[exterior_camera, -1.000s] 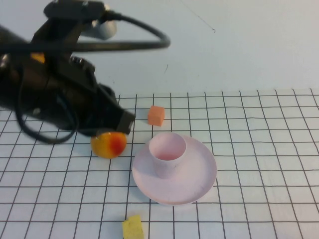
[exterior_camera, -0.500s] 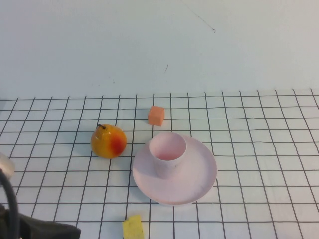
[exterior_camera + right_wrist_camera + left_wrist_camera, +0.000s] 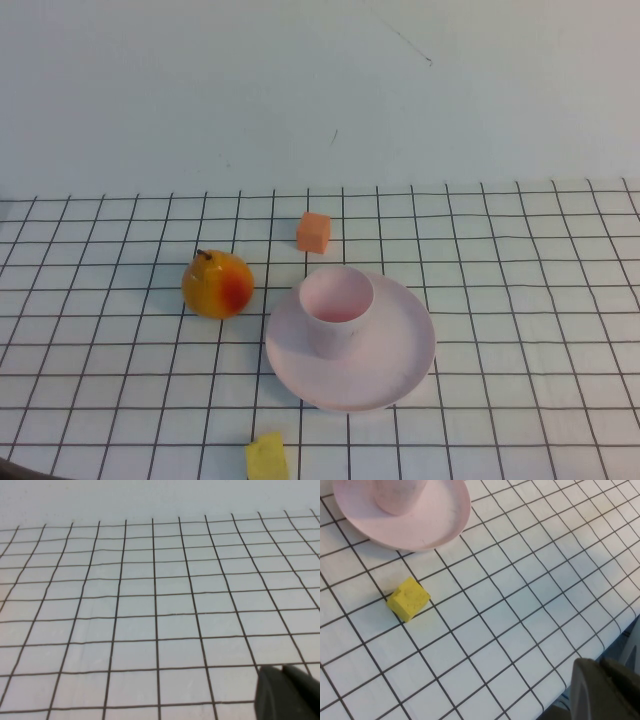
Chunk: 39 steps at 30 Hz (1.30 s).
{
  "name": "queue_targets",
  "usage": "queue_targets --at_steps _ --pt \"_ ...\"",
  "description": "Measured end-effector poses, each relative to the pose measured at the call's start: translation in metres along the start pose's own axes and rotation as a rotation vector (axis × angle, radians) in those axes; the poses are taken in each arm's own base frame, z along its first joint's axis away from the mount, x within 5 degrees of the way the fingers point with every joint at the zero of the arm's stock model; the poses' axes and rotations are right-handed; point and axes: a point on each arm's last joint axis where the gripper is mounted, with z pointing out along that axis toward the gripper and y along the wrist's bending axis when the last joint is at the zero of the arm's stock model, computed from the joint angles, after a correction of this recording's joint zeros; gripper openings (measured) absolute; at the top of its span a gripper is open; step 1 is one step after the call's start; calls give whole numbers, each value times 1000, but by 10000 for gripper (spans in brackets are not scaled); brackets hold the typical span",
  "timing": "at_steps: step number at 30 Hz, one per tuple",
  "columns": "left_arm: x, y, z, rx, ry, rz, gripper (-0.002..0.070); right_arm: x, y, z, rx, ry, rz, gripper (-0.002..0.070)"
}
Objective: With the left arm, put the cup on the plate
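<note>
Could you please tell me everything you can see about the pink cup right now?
The small pale pink handleless plastic cup stands upright, mouth open upward, and looks empty. Its wall tapers slightly toward the base. It rests on the round pale pink shallow plate, off-centre toward the plate's far-left part. Only the plate touches it. The yellow-red pear sits apart to its left and the orange cube just behind. Neither tool is near it; the left wrist view shows its lower wall from the table's near edge.
</note>
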Motion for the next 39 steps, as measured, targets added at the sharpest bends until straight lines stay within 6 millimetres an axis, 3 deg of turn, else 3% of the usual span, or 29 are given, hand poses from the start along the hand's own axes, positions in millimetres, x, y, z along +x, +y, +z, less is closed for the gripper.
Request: queue_targets --at_steps 7,12,18,22,26,31,39 --pt "2 -1 -3 1 -14 7 -1 0 0 0 0 0 0 -5" --pt "12 -3 -22 -23 -119 11 -1 0 0 0 0 0 -7 -5" --pt "26 -2 -53 -196 -450 128 -1 0 0 0 0 0 0 -5" --pt "37 5 -57 -351 -678 147 -1 0 0 0 0 0 0 -5" --pt "51 22 -42 -476 -805 109 -1 0 0 0 0 0 0 -5" --pt "68 54 -8 -584 -868 44 -1 0 0 0 0 0 0 -5" --pt "109 108 54 -675 -783 -30 -1 0 0 0 0 0 -7 -5"
